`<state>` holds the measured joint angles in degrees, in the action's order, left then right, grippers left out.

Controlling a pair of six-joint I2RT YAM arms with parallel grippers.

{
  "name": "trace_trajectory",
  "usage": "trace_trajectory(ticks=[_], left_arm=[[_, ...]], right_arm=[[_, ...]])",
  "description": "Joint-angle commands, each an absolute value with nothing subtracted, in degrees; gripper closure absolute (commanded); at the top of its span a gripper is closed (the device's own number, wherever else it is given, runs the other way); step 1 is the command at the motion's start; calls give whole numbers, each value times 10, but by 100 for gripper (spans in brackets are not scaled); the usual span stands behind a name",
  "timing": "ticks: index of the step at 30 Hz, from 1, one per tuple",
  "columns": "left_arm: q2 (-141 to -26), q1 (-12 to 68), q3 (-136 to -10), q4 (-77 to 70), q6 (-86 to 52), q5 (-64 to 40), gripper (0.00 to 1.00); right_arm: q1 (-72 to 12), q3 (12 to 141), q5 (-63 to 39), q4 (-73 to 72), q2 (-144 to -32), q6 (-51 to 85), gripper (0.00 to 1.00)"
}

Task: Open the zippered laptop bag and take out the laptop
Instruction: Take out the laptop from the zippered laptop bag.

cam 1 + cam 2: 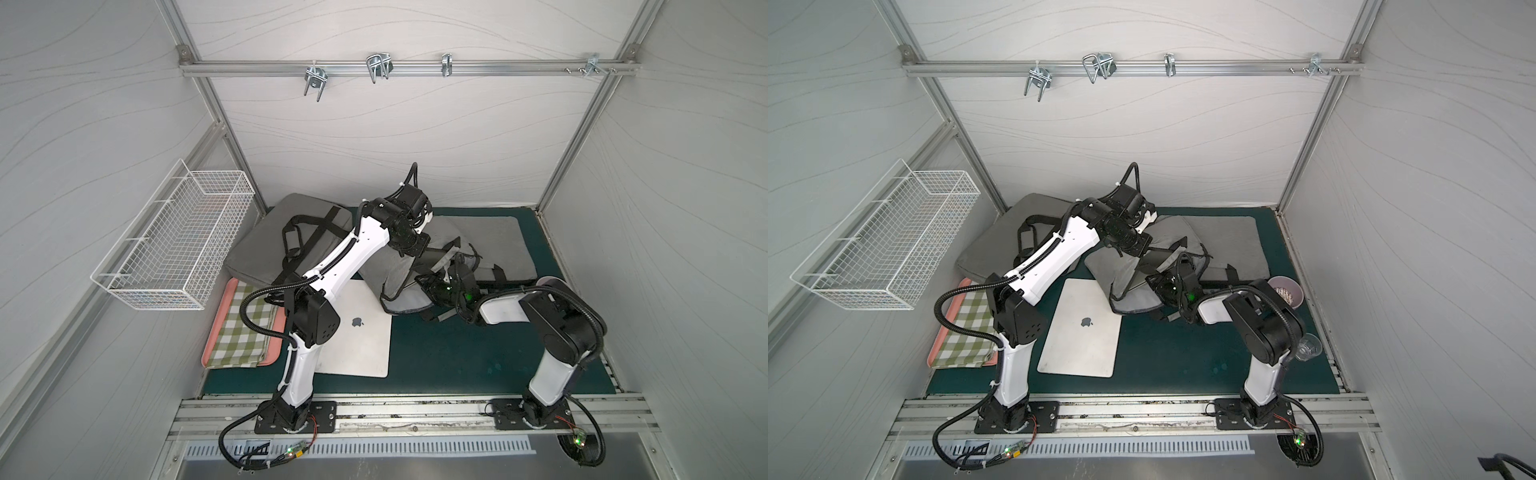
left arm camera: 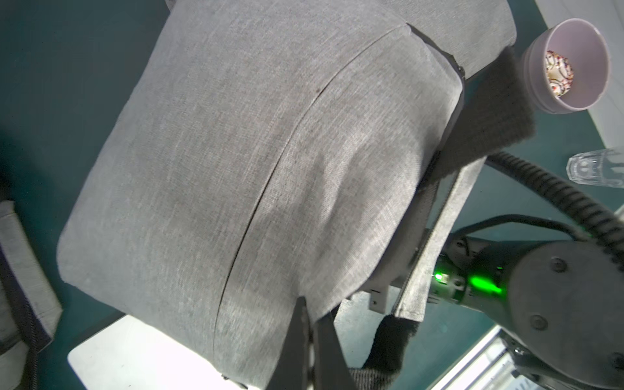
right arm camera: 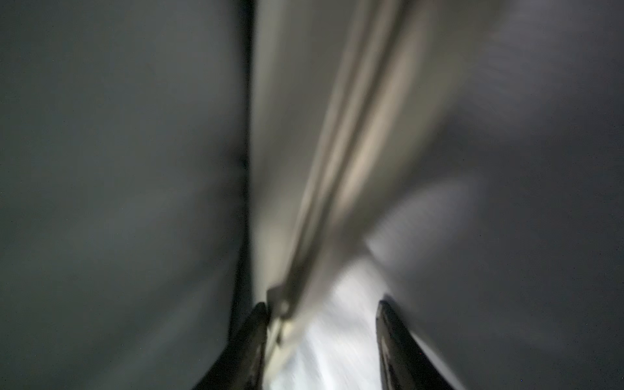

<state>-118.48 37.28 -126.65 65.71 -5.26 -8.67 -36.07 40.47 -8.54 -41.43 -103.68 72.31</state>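
Note:
A grey laptop bag (image 1: 395, 270) (image 1: 1119, 272) (image 2: 270, 152) sits mid-mat, its upper side lifted. My left gripper (image 2: 312, 309) (image 1: 415, 251) is shut on the fabric edge by the bag's opening. My right gripper (image 3: 322, 304) reaches into the opening from the right; in both top views only its wrist (image 1: 446, 289) shows. Its jaws stand apart around a pale, blurred flat edge, with one finger (image 3: 256, 324) touching it. I cannot tell what that edge is. A silver laptop (image 1: 361, 332) (image 1: 1084, 328) lies flat on the green mat (image 1: 457, 353), one corner under the bag.
Two more grey bags lie at the back, one on the left (image 1: 291, 224) and one on the right (image 1: 498, 245). A pink tray (image 1: 226, 299) with a checked cloth (image 1: 245, 328) is at the left, under a wire basket (image 1: 174, 241). A lilac cup (image 1: 1285, 291) and a glass (image 1: 1308, 349) stand right.

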Motion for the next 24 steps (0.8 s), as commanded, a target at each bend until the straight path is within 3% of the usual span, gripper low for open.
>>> trace_trajectory(ticks=[1,14,24], left_arm=[[-1186,364,-1310,643,-79,-150,100],[-1196,364,-1311,671,-88,-193,100],[-1192,352,-1279,668,-77,-164,100]], right_arm=[[-369,416,-83,-540,-1081,768,53],[-375,454,-68,-634,-1168,816,57],[-365,428,-58,-663,-1149,814,92]])
